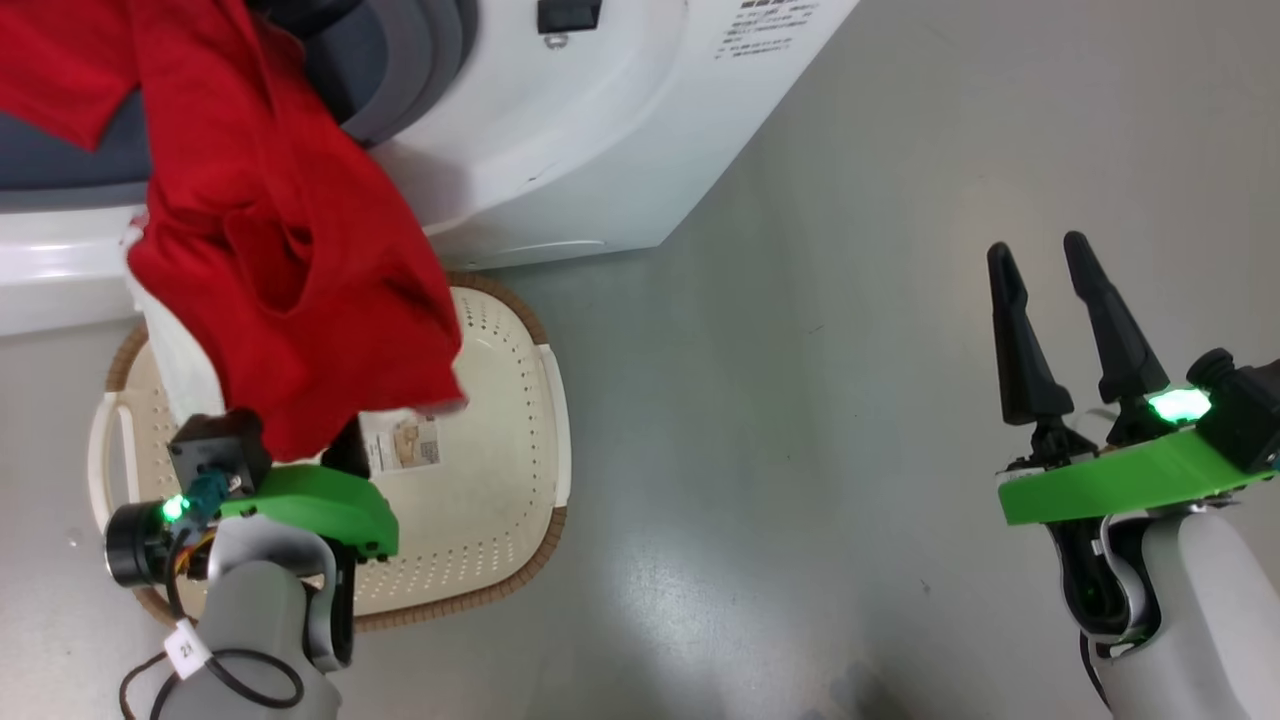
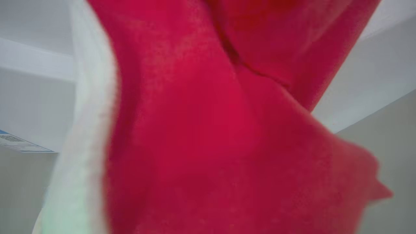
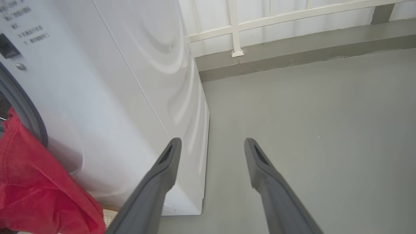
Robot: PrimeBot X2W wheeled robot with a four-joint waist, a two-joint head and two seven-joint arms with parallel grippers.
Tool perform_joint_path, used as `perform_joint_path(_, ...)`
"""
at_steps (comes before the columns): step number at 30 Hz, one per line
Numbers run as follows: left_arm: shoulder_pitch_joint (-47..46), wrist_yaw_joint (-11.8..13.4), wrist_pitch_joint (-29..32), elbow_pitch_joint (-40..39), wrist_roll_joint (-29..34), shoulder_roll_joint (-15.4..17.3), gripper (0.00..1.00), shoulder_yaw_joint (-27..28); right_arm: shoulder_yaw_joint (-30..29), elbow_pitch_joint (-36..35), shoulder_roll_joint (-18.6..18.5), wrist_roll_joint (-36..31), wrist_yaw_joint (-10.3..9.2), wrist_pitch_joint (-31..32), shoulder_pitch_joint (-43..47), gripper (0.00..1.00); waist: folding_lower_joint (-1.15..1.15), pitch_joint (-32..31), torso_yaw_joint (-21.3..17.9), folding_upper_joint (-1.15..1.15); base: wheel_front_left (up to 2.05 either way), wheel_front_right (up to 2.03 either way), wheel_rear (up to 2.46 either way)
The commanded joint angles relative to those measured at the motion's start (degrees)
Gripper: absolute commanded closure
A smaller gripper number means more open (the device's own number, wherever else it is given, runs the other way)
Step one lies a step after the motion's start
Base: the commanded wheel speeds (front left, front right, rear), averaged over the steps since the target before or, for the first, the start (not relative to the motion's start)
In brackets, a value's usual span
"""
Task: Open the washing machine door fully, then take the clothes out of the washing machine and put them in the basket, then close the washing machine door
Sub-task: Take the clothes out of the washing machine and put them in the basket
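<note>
The clothes, soft red fabric, hang in one long drape from the mouth of the washing machine down to the basket, with the lower end over its perforated cream floor. The left gripper sits over the basket, its fingers buried in cloth, so I cannot tell its grip. The right gripper is well apart over the grey floor, with its fingers spread and holding nothing.
</note>
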Motion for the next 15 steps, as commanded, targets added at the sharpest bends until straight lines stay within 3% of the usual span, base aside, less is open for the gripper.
perform_joint_path(1,0.16,-0.38,-0.29,-0.66,-0.01,0.91,0.0,1.24,0.76,-1.53,-0.42,0.16,0.02,-0.37,-0.32,0.0,0.0,0.04,0.13,0.0,0.0,0.0,0.0)
perform_joint_path(15,2.68,-0.58,-0.29,-2.82,-1.73,0.91,0.0,0.05,1.05,-1.42,-0.97,-0.11,0.02,-0.37,0.08,0.0,0.0,-0.93,1.5,0.0,0.0,0.0,0.0)
